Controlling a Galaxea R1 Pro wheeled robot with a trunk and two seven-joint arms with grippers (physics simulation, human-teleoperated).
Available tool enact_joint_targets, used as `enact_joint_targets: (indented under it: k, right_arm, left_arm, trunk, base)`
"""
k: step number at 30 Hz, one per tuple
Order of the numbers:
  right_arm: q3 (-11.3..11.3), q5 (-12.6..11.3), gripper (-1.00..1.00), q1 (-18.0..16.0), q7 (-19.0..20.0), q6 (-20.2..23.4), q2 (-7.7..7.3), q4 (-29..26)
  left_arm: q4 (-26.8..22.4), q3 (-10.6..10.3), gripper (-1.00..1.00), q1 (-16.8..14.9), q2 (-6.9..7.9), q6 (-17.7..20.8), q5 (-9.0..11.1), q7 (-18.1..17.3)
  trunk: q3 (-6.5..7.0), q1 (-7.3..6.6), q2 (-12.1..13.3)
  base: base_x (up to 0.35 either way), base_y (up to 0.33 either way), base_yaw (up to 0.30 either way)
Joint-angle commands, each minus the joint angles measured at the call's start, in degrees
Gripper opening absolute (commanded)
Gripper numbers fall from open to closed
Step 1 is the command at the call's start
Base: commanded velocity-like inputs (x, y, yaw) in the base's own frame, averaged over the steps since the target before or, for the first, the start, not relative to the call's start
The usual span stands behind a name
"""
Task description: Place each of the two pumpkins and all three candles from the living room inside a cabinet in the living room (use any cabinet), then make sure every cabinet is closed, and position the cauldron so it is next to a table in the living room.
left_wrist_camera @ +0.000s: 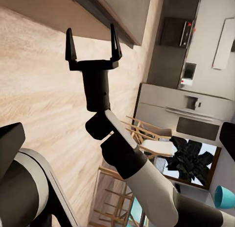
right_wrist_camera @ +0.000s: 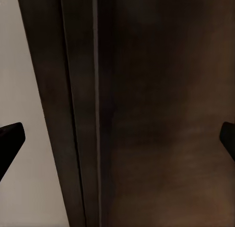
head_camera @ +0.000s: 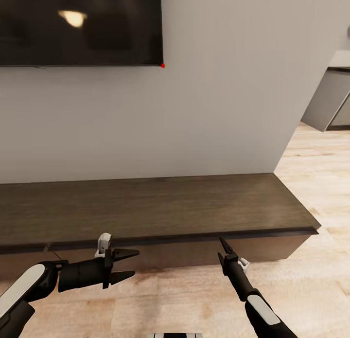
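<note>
The long low dark brown cabinet (head_camera: 155,206) runs along the wall right in front of me, and its flat fronts look closed. My left gripper (head_camera: 129,265) is open and empty, low over the floor, just before the cabinet's front. My right gripper (head_camera: 223,242) points at the cabinet front under the top's lip. It appears open and empty in the left wrist view (left_wrist_camera: 93,40). In the right wrist view the dark cabinet front (right_wrist_camera: 156,114) is very close between the spread fingertips (right_wrist_camera: 10,138). Pumpkins, candles, table and cauldron are out of view.
A black wall-mounted TV (head_camera: 78,26) hangs above the cabinet on a grey wall. Pale wood floor (head_camera: 194,304) lies under my arms and past the cabinet's right end (head_camera: 311,228). A grey kitchen counter (head_camera: 335,99) stands far right.
</note>
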Motion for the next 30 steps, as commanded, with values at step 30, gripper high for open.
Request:
enact_joint_targets:
  k: [30]
  right_arm:
    - [0.28,1.35,1.00,-0.03,0.10,0.14,-0.06,0.03]
  left_arm:
    - [-0.03,-0.02,1.00,-0.04,0.03,0.00,0.61,0.54]
  trunk:
    - [-0.04,-0.01,-0.02]
  base:
    - [0.040,0.000,0.000]
